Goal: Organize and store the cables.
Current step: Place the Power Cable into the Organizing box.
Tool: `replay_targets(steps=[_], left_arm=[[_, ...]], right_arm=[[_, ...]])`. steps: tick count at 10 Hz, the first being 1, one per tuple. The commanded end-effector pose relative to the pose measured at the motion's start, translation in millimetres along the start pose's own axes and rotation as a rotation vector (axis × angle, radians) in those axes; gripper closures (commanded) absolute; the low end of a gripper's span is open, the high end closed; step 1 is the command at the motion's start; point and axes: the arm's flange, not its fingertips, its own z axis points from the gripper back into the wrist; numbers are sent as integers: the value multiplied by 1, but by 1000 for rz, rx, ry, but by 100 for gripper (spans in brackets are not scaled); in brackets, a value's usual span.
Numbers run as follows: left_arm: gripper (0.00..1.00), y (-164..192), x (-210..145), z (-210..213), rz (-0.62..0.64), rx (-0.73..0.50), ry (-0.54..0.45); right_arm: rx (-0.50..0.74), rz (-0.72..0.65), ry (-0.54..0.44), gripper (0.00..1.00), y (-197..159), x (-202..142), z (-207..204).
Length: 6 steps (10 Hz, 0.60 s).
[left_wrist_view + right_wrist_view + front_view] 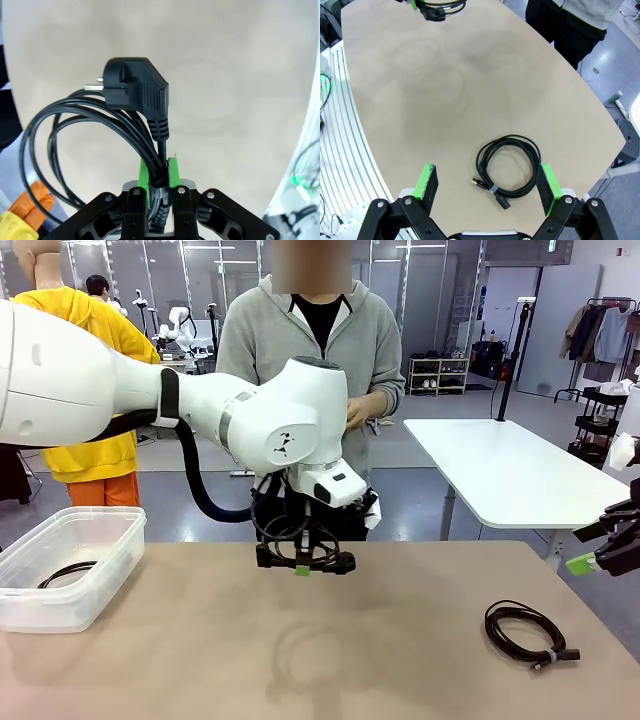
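1. Left gripper (303,566): fingers pinched nearly shut on a coiled power cord (75,125). The green pads (143,172) clamp every strand together just below the plug (137,92). Gripping all the turns at once probably keeps the coil from unwinding while it is carried. The cord hangs clear above the table (400,670), to the right of the bin and well apart from it.
2. Bin (40,612): a clear plastic tub at the left edge of the table. A coiled cable (68,573) lies inside on its floor, so this is evidently the storage place.
3. Tied cable (525,633): lies flat on the table, far to the right of the bin. It is bound with a small band, so its loops hold together.
4. Right gripper (487,174): fingers spread as wide as they go, holding nothing. It hovers to the right of the tied cable, on the side farthest from the bin. In the right wrist view the coil sits between the two fingers, which suggests it is lined up for a pickup.
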Motion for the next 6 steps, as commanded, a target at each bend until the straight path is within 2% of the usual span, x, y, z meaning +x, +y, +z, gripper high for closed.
replay_targets(steps=[1, 4, 5, 6], left_arm=[[83, 2, -69, 35, -110, 16, 68], [83, -27, -240, 50, -108, 79, 31], [83, -36, -289, 49, -108, 87, -55], [83, -45, -335, 37, -65, 93, -27]], right_arm=[[-2, -11, -5, 0, 0, 1, -1], [-2, -11, -5, 0, 0, 1, -1], [-2, -11, -5, 0, 0, 1, -1], [-2, -11, -5, 0, 0, 1, -1]])
